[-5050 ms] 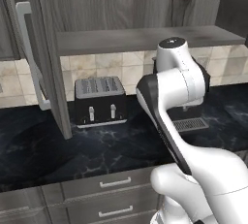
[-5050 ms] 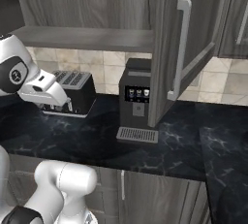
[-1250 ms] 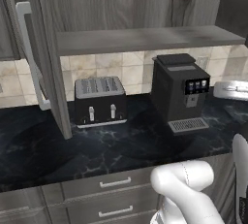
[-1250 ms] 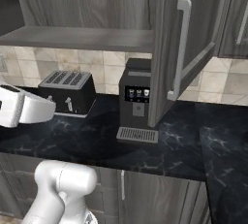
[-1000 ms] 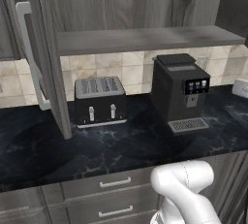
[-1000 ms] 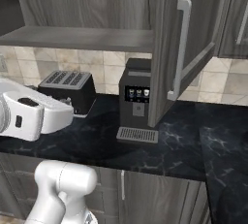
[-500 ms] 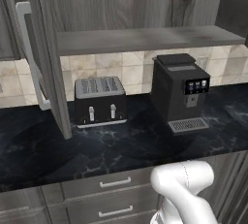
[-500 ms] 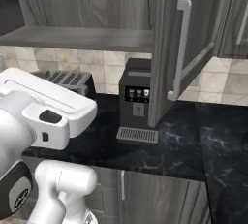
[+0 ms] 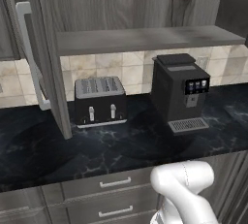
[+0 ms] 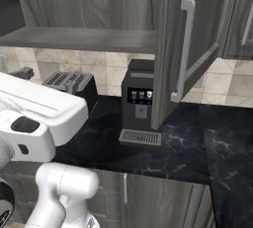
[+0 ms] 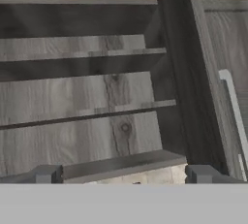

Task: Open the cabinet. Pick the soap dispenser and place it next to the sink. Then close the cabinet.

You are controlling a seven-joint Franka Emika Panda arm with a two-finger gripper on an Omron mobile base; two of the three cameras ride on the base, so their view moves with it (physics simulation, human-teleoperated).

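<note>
The cabinet [image 9: 145,39] stands open, its left door [image 9: 48,58] and right door [image 10: 183,49] both swung out toward me. In the hand view I look into the cabinet [image 11: 77,92] from a little way off, and the shelves I see hold nothing. My gripper [image 11: 123,175] is open, its two dark fingertips [image 11: 46,174] wide apart with nothing between them. The soap dispenser and the sink are out of view. A thick white link of my arm [image 10: 34,118] fills the left foreground of the right base view.
A dark toaster [image 9: 99,99] and a black coffee machine [image 9: 179,92] stand on the black marble counter [image 9: 121,145] under the cabinet. Drawers with short handles [image 9: 115,183] run below the counter. The open right door's long handle [image 10: 184,49] juts over the counter.
My arm has swung round: its white link has come closer and grown large in the right base view, and the hand has left the right edge of the left base view. The gripper stays open.
</note>
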